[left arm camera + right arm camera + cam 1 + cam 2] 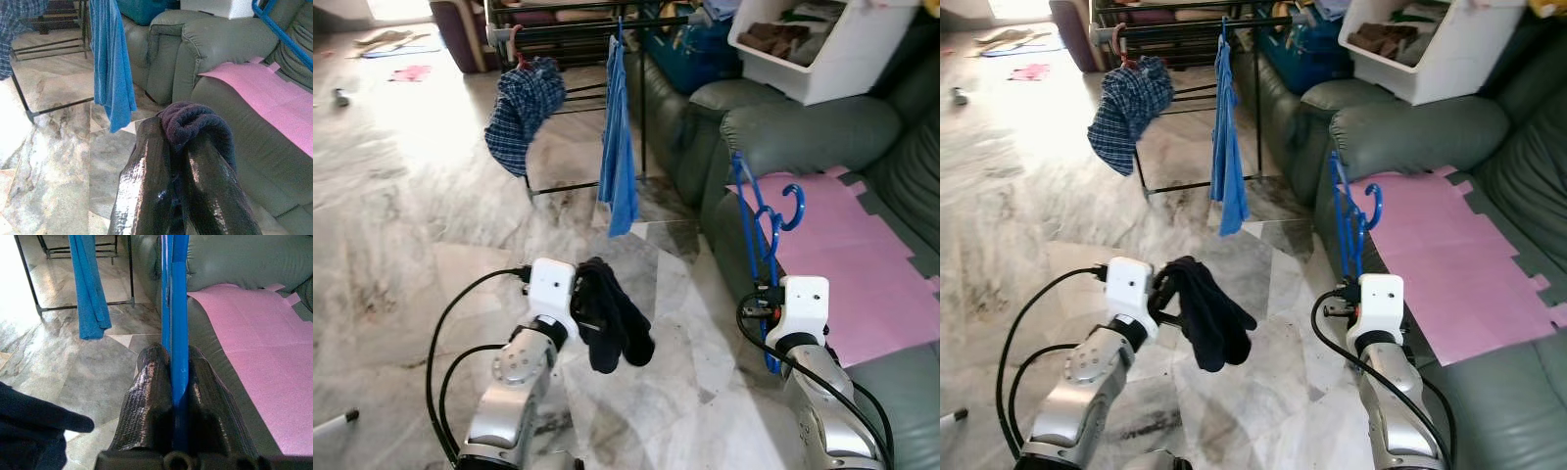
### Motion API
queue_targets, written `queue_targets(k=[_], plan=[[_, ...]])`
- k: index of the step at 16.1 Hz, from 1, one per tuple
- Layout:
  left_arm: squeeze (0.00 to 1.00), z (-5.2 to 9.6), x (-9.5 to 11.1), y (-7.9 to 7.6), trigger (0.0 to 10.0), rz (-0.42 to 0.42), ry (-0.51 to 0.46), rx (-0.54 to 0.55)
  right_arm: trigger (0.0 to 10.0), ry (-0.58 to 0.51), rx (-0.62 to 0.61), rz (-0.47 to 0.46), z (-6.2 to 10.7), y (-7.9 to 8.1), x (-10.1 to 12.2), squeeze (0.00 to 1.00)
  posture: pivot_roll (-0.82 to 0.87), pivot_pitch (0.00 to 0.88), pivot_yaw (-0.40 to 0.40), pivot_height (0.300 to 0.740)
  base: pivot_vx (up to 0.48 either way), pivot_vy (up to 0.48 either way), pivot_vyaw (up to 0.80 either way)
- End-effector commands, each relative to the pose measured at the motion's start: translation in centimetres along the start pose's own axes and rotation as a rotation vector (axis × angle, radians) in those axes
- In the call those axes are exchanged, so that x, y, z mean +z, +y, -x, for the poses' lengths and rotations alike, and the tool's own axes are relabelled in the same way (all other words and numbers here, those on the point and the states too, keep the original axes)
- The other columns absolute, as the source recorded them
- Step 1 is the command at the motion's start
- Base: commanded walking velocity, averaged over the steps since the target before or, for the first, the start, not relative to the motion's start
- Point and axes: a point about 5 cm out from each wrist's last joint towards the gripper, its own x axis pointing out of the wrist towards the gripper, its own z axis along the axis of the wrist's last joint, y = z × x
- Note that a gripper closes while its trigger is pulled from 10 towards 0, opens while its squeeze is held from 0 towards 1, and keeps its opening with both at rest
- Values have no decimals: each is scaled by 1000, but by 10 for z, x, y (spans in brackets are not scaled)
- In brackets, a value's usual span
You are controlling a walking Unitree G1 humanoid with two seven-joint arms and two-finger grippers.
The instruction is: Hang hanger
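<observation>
Right gripper (178, 382) pinches the blue hanger (766, 220) upright, hook topmost for the far drying rack (570, 29), while left gripper (183, 161) clamps a dark sock (617, 318).

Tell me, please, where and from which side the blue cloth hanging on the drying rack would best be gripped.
Probably the free lower end of the blue cloth, approached from the robot-facing side. It hangs straight down from the drying rack, its bottom clear of the floor, nothing in front. Both end effectors are occupied: left end effector shut on the dark garment, right end effector on the blue hanger.
</observation>
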Motion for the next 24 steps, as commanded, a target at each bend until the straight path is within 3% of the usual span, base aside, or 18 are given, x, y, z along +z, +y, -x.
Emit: queue_targets(k=[1,14,24], plan=[[0,0,4,-1,10000,4,-17,-9,10000,4,1,1,0,0,0,0,-14,107,-23,740,0,371,-750],[0,-1,4,-1,10000,-5,-14,-18,10000,2,2,14,-2,2,0,0,-11,103,-20,740,0,393,0],[0,-2,8,-4,10000,-14,-44,-38,10000,5,9,22,-3,3,-2,0,-4,93,-23,740,0,0,0]])
